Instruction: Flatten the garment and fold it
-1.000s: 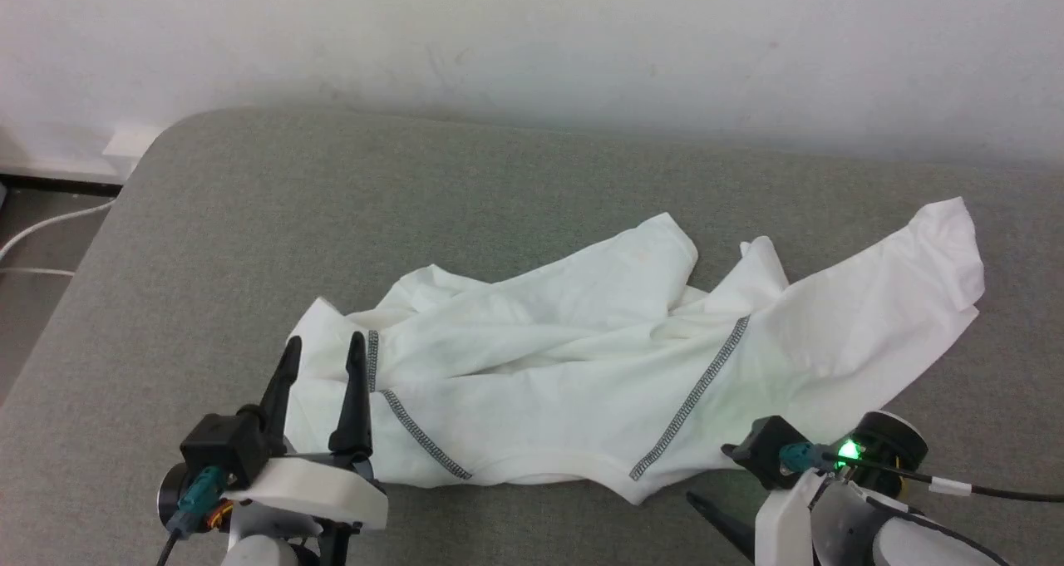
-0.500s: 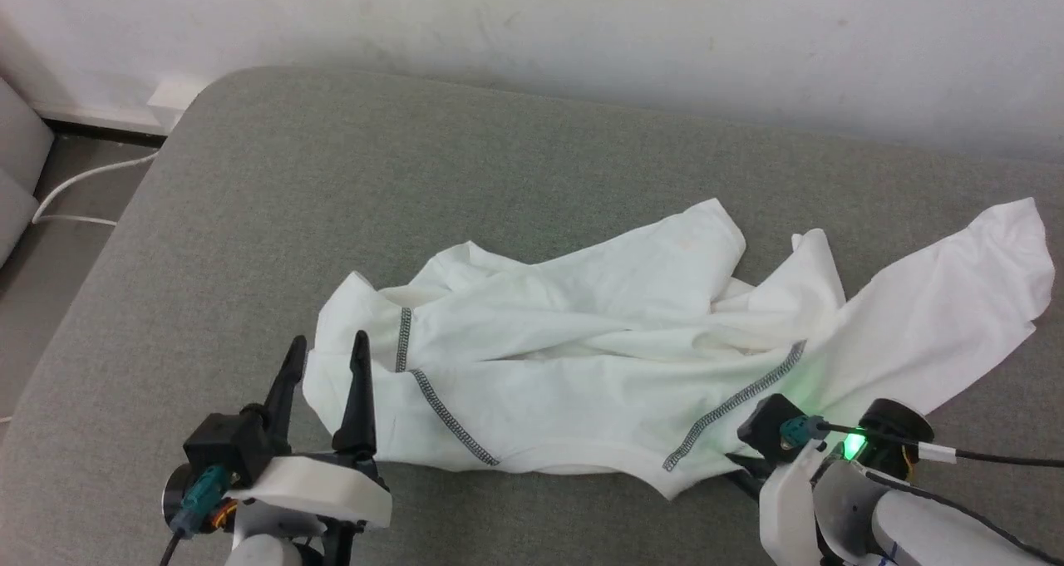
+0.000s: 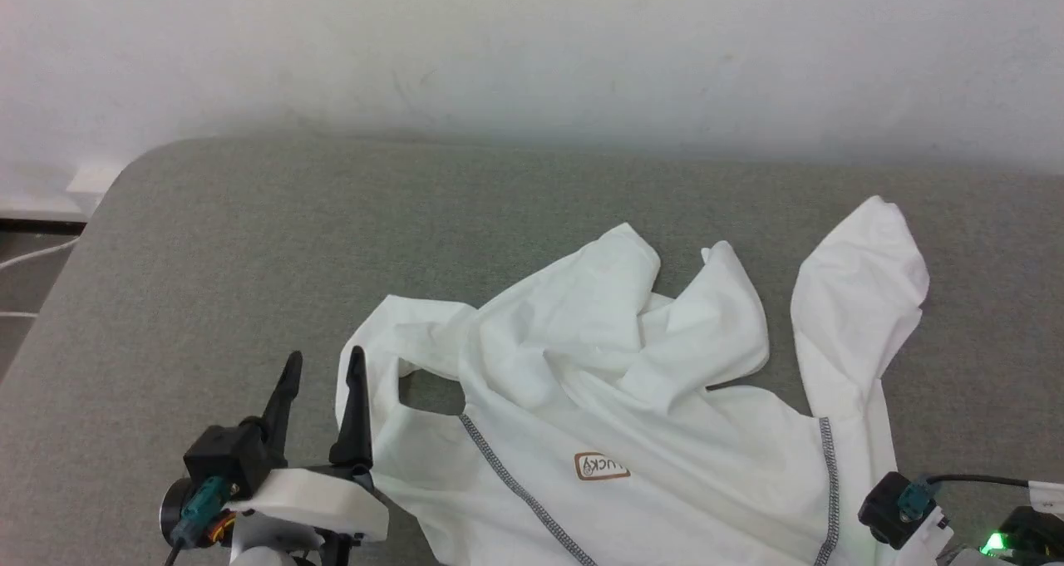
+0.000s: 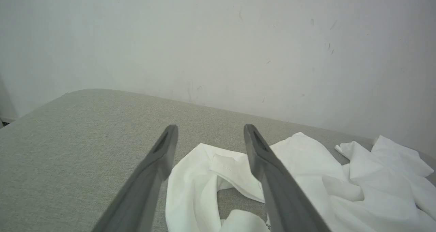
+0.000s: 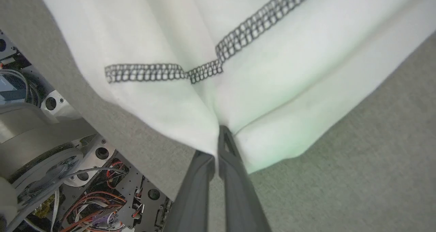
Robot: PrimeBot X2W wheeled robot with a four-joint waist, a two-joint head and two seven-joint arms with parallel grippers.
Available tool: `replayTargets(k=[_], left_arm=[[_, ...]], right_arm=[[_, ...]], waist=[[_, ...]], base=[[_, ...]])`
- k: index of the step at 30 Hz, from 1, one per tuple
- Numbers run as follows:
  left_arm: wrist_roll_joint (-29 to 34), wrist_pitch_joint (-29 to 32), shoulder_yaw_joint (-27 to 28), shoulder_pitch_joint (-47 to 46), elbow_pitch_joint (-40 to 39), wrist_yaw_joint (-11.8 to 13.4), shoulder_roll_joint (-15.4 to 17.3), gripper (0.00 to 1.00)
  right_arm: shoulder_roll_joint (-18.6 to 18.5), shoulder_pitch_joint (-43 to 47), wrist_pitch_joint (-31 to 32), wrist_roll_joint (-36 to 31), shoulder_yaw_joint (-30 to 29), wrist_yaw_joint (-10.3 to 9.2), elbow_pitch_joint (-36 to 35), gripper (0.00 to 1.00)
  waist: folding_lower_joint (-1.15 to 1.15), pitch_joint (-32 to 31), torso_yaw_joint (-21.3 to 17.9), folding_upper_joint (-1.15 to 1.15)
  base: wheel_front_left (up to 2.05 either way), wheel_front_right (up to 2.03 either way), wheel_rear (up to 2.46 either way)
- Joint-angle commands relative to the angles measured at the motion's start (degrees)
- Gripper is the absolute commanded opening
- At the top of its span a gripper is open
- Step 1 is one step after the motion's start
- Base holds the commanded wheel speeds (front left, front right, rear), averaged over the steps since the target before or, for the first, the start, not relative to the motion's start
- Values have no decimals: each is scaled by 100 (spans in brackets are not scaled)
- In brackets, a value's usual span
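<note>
1. In the head view, the near part of the garment is cut off by the bottom edge, so its lower outline cannot be traced.
2. The lettering on the chest patch is too small to be read in full.
3. In the right wrist view, one fingertip of the right gripper is covered by the pinched cloth.
4. In the left wrist view, the lower lengths of the left gripper are blurred and cut off by the bottom edge.
5. The wiring under the grey cushion is cut off by the corner.
</note>
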Motion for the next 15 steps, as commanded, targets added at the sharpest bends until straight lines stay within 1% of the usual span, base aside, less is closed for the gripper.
replayTargets(k=[1,2,3,6,10,13,15], left_arm=[[32,-27,-27,42,9,-27,-6,100],[26,-27,-55,36,14,-28,-7,100],[20,-27,-83,26,14,-30,-7,100],[6,-27,-157,-10,-6,-31,-8,100],[13,-27,-215,-78,-62,-45,-8,100],[-10,-27,-302,-179,-100,-43,-9,100],[-48,-27,-390,-256,-116,-34,-9,100]], right_arm=[[55,162,29,32,-102,-12,-1,0],[127,228,-30,12,-265,-12,-49,40],[210,295,-69,17,-444,-12,-88,100],[405,387,-14,92,-999,-12,-320,100],[699,250,225,203,-1926,-12,-823,100],[984,-19,554,53,-2520,-12,-1062,100],[1216,-244,822,-134,-2742,-12,-1044,100]], waist=[[0,-121,-197,0],[0,-95,-197,0],[0,-62,-190,0],[0,42,-143,0],[0,187,-21,0],[0,362,122,0],[0,491,244,0]], base=[[0,0,0],[0,0,0],[0,0,0],[0,0,0],[0,0,0],[0,0,0],[0,0,0]])
